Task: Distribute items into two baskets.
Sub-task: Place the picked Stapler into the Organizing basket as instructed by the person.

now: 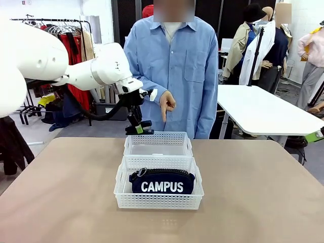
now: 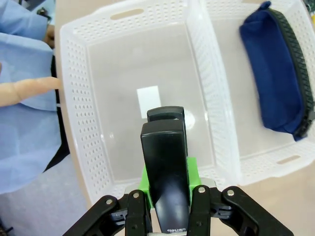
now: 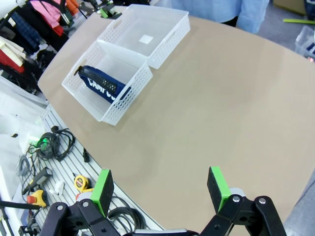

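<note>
Lying in basket (image 1: 121, 188), navy CAMPUS pouch (image 1: 161, 183)

The front view faces the person across the table (image 1: 61, 192); both wrist views look down on the two baskets (image 3: 129, 54).

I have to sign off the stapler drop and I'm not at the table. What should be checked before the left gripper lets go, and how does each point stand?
1. Left gripper shut on stapler: ok.
2. Stapler above the far basket: ok.
3. That basket's floor free of items: ok.
4. Pouch already in the near basket: ok.
5. Person's hand outside the basket, pointing down: ok.
6. Right gripper open, away from the baskets: ok.
</note>
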`<state>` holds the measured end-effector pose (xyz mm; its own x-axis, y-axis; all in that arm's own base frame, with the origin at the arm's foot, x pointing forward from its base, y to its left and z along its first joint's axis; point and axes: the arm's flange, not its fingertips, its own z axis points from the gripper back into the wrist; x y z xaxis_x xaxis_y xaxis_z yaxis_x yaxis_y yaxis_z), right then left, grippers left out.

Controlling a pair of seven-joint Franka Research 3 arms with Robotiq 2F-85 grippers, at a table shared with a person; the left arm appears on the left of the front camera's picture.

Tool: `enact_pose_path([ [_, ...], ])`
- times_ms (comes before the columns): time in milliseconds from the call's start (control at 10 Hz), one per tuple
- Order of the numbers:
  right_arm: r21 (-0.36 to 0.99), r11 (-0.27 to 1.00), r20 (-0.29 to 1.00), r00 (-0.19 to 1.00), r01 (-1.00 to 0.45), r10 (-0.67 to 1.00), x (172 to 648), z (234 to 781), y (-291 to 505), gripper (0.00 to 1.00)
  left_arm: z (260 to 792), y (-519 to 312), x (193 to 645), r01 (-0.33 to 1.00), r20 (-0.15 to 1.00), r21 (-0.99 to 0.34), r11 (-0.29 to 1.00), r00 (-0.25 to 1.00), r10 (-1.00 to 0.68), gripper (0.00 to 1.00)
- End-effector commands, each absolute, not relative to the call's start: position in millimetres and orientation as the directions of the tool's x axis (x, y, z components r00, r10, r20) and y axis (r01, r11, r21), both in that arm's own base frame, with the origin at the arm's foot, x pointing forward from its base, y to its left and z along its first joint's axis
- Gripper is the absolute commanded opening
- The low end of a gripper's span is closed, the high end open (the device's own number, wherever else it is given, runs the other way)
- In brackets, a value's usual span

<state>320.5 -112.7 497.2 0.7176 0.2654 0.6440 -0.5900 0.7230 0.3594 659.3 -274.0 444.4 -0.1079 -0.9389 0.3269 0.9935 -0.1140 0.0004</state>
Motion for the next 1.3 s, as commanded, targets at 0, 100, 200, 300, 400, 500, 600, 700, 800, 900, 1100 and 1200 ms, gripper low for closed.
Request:
enact_pose_path([
  [0,0.366,0.722,0.643,0.72,-0.587,0.259,321,499,-113,1.0,443,-287,673,0.994,0.324,0.011,-0.107,-0.105,-0.94,0.0],
  [100,0.366,0.722,0.643,0.72,-0.587,0.259,321,499,-113,1.0,437,-295,673,0.993,0.325,0.004,-0.119,-0.114,-0.939,0.0],
  [200,0.366,0.722,0.643,0.72,-0.587,0.259,321,499,-113,1.0,430,-303,673,0.991,0.321,0.002,-0.132,-0.126,-0.939,0.0],
  [300,0.366,0.722,0.643,0.72,-0.587,0.259,321,499,-113,1.0,424,-308,672,0.99,0.314,0.004,-0.141,-0.135,-0.94,0.0],
  [400,0.366,0.722,0.643,0.72,-0.587,0.259,321,499,-113,1.0,418,-312,669,0.989,0.316,-0.003,-0.147,-0.139,-0.939,0.0],
  [500,0.366,0.722,0.643,0.72,-0.587,0.259,321,499,-113,1.0,409,-316,666,0.989,0.31,-0.005,-0.149,-0.14,-0.94,0.0],
  [600,0.366,0.722,0.643,0.72,-0.587,0.259,321,499,-113,1.0,401,-318,662,0.986,0.31,-0.002,-0.166,-0.158,-0.938,0.0],
  [700,0.366,0.722,0.643,0.72,-0.587,0.259,321,499,-113,1.0,395,-319,661,0.984,0.319,0.012,-0.175,-0.17,-0.932,0.0],
  [800,0.366,0.722,0.643,0.72,-0.587,0.259,321,499,-113,1.0,388,-320,659,0.982,0.315,0.035,-0.185,-0.186,-0.931,0.0],
  [900,0.366,0.722,0.643,0.72,-0.587,0.259,321,499,-113,1.0,381,-321,657,0.978,0.309,0.034,-0.206,-0.206,-0.928,0.0],
  [1100,0.366,0.722,0.643,0.72,-0.587,0.259,321,499,-113,1.0,368,-324,653,0.974,0.297,0.023,-0.226,-0.223,-0.928,0.0],
  [1200,0.366,0.722,0.643,0.72,-0.587,0.259,321,499,-113,1.0,362,-325,651,0.973,0.292,0.016,-0.232,-0.227,-0.929,0.0],
])
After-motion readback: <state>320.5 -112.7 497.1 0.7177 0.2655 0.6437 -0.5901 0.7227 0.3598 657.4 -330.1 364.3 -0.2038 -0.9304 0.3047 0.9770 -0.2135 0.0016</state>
